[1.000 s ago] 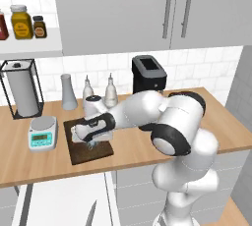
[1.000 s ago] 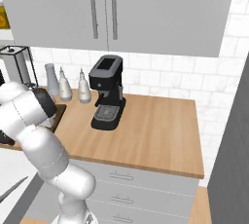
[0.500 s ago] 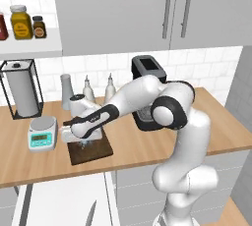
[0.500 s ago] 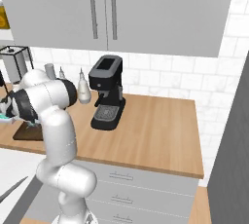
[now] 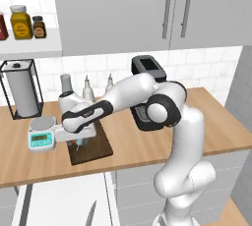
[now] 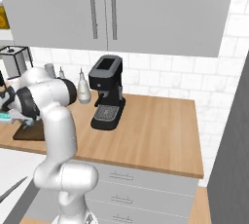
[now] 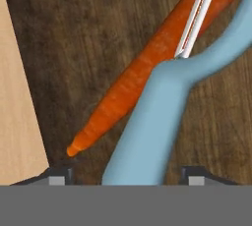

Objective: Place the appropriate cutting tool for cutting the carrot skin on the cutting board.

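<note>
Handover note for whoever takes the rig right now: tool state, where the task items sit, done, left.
Tool: fingertips stand apart either side of the peeler handle, low over the cutting board; looks open, not gripping.
Peeler: on the board, its metal head lying across the carrot.
Carrot: flat on the board, its narrow tip near the board's edge.
Done: peeler appears to be placed on the board.
Left: lift the tool straight away without nudging the peeler, then confirm it rests on the board.

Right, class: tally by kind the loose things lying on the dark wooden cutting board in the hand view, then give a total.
Carrot: 1
Light-blue peeler: 1
Total on the cutting board: 2
</note>
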